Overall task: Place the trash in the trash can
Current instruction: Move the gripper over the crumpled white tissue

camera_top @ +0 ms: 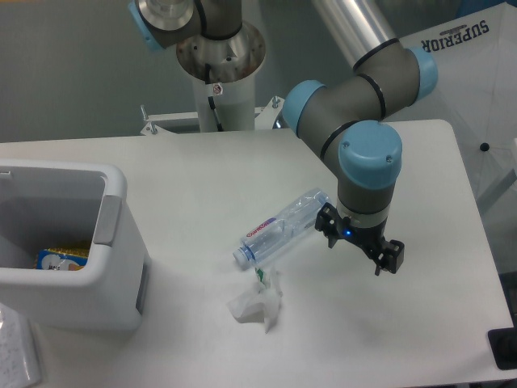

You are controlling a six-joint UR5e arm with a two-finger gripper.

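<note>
A clear plastic bottle (279,230) with a red-and-blue label lies on its side mid-table, cap toward the front left. A crumpled white tissue (257,305) sits just in front of its cap end. My gripper (359,244) hangs well above the table right of the bottle's base. Its two black fingers (389,259) are spread apart with nothing between them. The white trash can (113,242) stands at the left edge, well apart from both pieces of trash.
A yellow-and-blue packet (60,259) lies inside the bin. The robot's base column (220,77) rises at the table's back edge. A white sheet with printed lettering (477,73) stands off the table's right side. A dark object (502,347) sits at the bottom right corner.
</note>
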